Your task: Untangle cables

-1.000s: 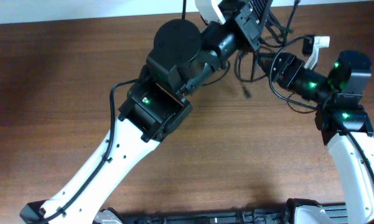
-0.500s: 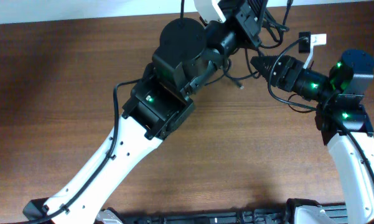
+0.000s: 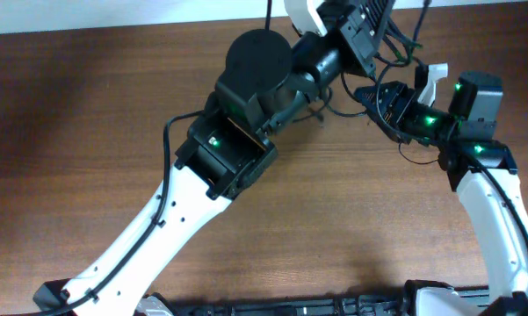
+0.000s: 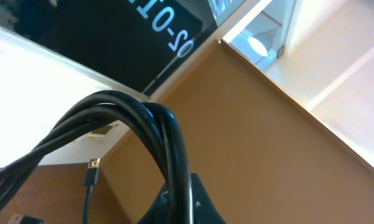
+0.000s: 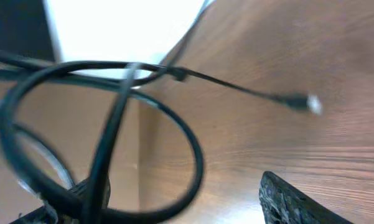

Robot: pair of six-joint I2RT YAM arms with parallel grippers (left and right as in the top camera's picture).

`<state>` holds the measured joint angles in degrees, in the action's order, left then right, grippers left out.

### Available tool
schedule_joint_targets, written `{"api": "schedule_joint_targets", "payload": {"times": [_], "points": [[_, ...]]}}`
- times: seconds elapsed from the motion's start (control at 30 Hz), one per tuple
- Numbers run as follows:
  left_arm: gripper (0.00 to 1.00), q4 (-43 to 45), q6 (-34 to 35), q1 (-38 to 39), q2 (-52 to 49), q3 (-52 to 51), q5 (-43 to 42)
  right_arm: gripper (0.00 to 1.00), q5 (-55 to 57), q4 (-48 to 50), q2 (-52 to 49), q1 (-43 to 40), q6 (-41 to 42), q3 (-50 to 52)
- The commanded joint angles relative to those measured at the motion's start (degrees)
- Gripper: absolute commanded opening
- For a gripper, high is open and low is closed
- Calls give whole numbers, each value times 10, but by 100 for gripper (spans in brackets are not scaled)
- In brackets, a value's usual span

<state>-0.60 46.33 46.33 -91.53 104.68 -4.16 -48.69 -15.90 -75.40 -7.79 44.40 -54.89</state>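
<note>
Several thin black cables (image 4: 143, 115) arch over my left gripper (image 4: 182, 190), which is shut on them and held up near the table's far edge (image 3: 379, 16). One gold-tipped plug (image 4: 93, 165) dangles below. More cable (image 3: 406, 42) loops down beside the gripper, and a strand (image 3: 332, 109) trails over the table. My right gripper (image 3: 365, 91) points left just under that bundle. Its jaws stand wide apart (image 5: 174, 183), with a blurred cable loop (image 5: 196, 155) hanging between them and draped over the left finger (image 5: 56, 208). A plug end (image 5: 311, 103) sticks out to the right.
The brown wooden table (image 3: 88, 132) spreads to the left and the front. Its pale far edge (image 3: 114, 16) runs along the top. The left arm's big black joint (image 3: 259, 61) sits close to the right gripper. A white clip (image 3: 432, 77) rides on the right wrist.
My right gripper has moved down, and its wrist has turned. The dangling cable end has been drawn up and left. The left gripper has shifted slightly to the right.
</note>
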Motion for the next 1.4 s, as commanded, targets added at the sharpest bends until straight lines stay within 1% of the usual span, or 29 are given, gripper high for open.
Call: {"api": "schedule_joint_targets", "payload": {"times": [0.0, 0.13, 0.23, 0.37, 0.57, 0.67, 0.73, 0.83, 0.9, 0.97, 1.07, 1.23, 1.37], "points": [[0, 12, -7, 5, 2, 11, -13, 74, 50, -2, -9, 0, -5, 0], [0, 19, -7, 5, 2, 11, -45, 74, 112, -12, -9, -1, -5, 0], [0, 32, -7, 5, 3, 11, -78, 74, 181, -52, -9, -1, -5, 0], [0, 26, -7, -5, 15, 11, -83, 74, 261, -102, -9, -1, -4, 0], [0, -23, -7, -30, 57, 11, -82, 74, 276, -107, -9, -2, -4, 0], [0, -46, -7, -43, 66, 11, -81, 73, 228, -102, -9, -2, -5, 0], [0, -58, -7, -45, 66, 11, -81, 72, 162, -82, -9, -1, -7, 0], [0, -66, -7, -45, 66, 11, -81, 72, 30, -21, -9, -1, -7, 0], [0, -69, -7, -45, 66, 11, -81, 72, -33, 22, -9, -1, -7, 0], [0, -74, -8, -45, 66, 11, -80, 72, -65, 47, -9, -1, -6, 0], [0, -89, -8, -45, 66, 11, -49, 72, -110, 85, -9, -1, -6, 0], [0, -89, -7, -45, 65, 11, -48, 72, -176, 145, -9, -1, -6, 0], [0, -89, -7, -41, 57, 11, -48, 72, -190, 170, -9, 10, -7, 0]]}}
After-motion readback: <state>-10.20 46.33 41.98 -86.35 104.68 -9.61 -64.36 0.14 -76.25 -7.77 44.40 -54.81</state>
